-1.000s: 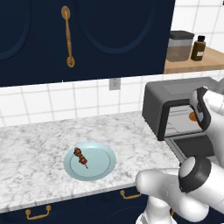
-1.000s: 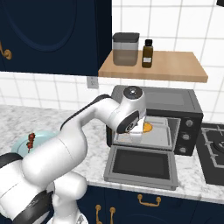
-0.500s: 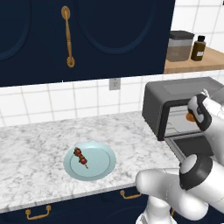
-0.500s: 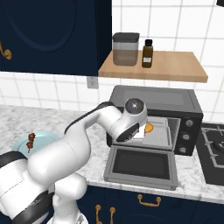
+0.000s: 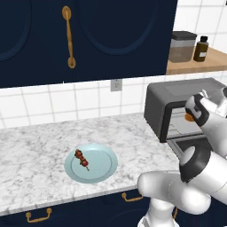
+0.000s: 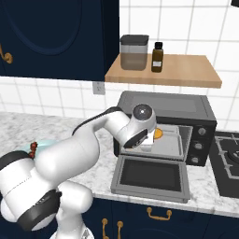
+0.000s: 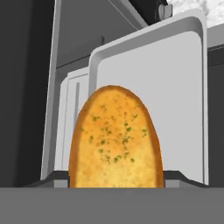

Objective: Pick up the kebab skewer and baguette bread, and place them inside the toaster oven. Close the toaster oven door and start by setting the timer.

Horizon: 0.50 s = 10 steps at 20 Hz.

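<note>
Baguette bread: the golden orange-brown oval loaf with green flecks (image 7: 116, 140) fills the lower centre of the hand view, held between the fingers above the pale metal tray (image 7: 175, 87) inside the oven; in the right base view a bit of its orange crust (image 6: 158, 133) shows just right of the hand, in the oven mouth.
Fingers: the two small dark fingers (image 7: 116, 177) stand spread either side of the loaf's near end at the bottom of the hand view, holding it.
Toaster oven: the boxy dark grey oven with rounded corners (image 6: 186, 105) stands on the counter in the middle right of the right base view, below a wooden shelf (image 6: 186, 72).
Toaster oven door: the dark grey panel with a glass window (image 6: 151, 175) lies folded down flat, open, in front of the oven.
Kebab skewer: the thin stick with dark red-brown meat chunks (image 5: 82, 158) lies on the pale blue round plate (image 5: 104, 166) in the lower left of the left base view, well apart from the oven.
Counter: white-grey marble (image 5: 35, 146).
Shelf items: a grey-lidded canister (image 6: 134, 52) and a brown bottle (image 6: 157, 57) stand side by side.
</note>
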Available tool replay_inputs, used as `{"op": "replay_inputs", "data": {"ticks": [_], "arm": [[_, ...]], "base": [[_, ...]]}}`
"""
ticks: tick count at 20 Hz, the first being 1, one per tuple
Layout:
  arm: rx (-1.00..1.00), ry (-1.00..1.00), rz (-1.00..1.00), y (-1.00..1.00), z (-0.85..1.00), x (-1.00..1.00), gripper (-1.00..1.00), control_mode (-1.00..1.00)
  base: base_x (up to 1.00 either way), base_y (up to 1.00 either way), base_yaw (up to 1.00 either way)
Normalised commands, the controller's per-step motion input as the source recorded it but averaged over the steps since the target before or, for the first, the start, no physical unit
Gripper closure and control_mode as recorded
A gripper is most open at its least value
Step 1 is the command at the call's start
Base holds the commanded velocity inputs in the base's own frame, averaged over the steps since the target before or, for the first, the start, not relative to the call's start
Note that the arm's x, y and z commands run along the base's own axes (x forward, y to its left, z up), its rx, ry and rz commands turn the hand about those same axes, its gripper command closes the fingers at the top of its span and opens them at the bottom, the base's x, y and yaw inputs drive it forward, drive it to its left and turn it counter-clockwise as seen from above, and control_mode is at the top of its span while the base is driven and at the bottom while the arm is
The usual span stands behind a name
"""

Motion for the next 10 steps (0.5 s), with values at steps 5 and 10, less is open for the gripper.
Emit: {"op": "replay_inputs", "data": {"ticks": [5,10], "arm": [[0.0,0.0,0.0,-0.01,-0.12,0.03,1.0,-1.0],[0.0,0.0,0.0,-0.01,-0.26,0.01,1.0,-1.0]], "base": [[0.0,0.0,0.0],[0.0,0.0,0.0]]}}
